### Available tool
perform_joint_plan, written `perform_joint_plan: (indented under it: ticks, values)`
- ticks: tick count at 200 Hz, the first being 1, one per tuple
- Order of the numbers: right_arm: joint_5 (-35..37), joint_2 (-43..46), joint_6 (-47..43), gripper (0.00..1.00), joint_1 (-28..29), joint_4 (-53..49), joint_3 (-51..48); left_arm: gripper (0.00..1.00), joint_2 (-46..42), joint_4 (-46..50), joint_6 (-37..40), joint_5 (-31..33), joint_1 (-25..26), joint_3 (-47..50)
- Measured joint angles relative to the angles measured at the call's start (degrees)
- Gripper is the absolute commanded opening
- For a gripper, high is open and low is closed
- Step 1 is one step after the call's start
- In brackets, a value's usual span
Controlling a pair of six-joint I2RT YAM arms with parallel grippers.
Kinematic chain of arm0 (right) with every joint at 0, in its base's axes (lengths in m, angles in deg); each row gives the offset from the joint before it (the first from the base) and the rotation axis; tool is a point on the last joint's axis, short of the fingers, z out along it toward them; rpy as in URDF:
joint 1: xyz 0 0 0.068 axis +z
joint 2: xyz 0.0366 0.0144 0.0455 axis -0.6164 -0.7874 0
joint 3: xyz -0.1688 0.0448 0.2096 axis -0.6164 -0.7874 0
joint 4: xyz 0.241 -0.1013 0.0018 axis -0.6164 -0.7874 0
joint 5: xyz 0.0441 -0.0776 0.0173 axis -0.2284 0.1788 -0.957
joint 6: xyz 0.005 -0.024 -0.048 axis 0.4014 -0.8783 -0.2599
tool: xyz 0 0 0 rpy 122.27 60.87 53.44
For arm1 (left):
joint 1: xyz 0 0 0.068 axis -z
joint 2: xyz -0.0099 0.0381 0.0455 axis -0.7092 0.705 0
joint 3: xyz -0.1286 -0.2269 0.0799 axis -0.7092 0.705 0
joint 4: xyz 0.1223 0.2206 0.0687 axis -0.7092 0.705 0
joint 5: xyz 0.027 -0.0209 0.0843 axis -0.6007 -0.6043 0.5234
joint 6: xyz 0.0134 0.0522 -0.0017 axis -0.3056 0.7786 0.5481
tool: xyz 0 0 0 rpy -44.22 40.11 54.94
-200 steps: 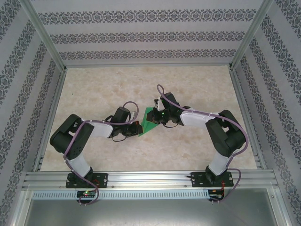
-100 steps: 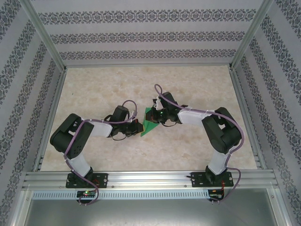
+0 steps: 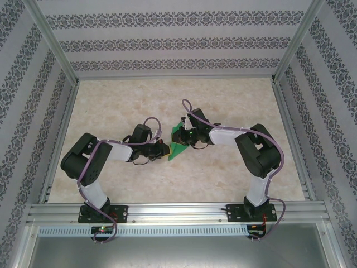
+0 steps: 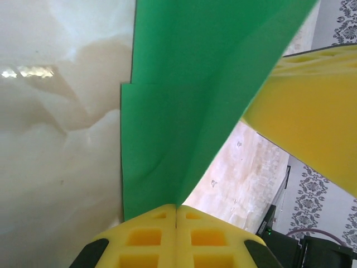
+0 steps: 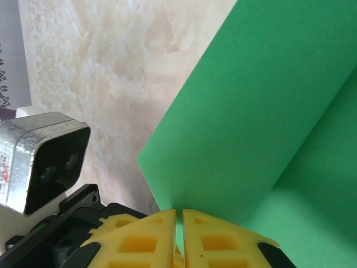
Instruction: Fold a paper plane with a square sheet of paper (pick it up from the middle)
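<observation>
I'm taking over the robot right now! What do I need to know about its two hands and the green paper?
Left gripper: shut, pinching an edge of the green paper.
Right gripper: shut on the same paper, from the opposite side.
Paper: held between both grippers, over the middle of the table. I cannot tell if it touches the surface.
Done: the paper is gripped, and its layers overlap, so some folding looks done.
Left: the remaining folds. It is not yet a narrow pointed plane.
</observation>
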Motion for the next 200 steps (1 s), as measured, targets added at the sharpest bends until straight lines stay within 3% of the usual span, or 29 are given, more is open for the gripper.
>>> perform_joint_plan:
  ticks: [84,110,125,147,200]
  values:
    - [-0.2,0.0,0.0,0.13,0.0,0.5,0.0,0.05,2.6,-1.1,-1.3,-3.0,-1.1,-0.2]
    - [-0.2,0.0,0.0,0.13,0.0,0.5,0.0,0.11,2.6,-1.0,-1.2,-3.1,-1.1,-0.3]
    - [-0.2,-0.3,0.0,0.13,0.0,0.5,0.1,0.24,2.4,-0.5,-0.6,-2.6,-1.1,-0.4]
    - [-0.1,-1.1,0.0,0.13,0.0,0.5,0.4,0.3,0.6,1.9,1.6,-1.4,-1.2,-0.9]
    - [0.0,-1.3,0.2,0.13,0.0,0.5,0.4,0.33,-0.6,5.9,5.6,0.1,-1.4,-1.6]
